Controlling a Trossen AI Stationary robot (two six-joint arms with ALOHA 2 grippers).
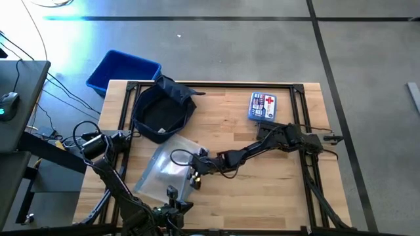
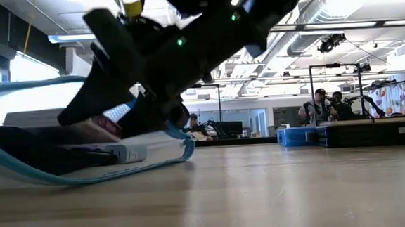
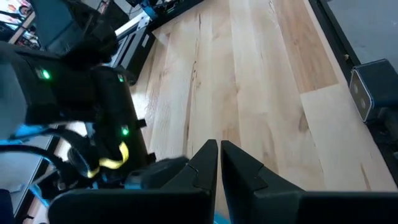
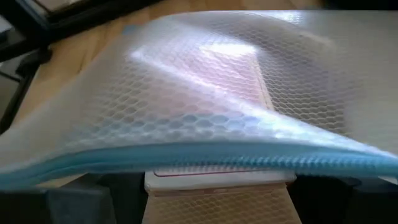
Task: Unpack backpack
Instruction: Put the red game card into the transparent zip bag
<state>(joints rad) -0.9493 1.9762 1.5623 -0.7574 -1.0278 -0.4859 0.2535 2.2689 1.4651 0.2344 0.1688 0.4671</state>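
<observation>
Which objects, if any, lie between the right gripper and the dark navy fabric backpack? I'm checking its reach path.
Nothing visible blocks it. The right gripper sits at the clear plastic zip pouch, whose far edge lies toward the dark navy fabric backpack; above the pouch the way looks open.

Dark navy backpack [image 1: 162, 110], open and slumped, at the table's far-left edge.

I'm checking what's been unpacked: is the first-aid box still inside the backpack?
No. In the high view the first-aid box lies on the bare table, well apart from the open backpack.
</observation>
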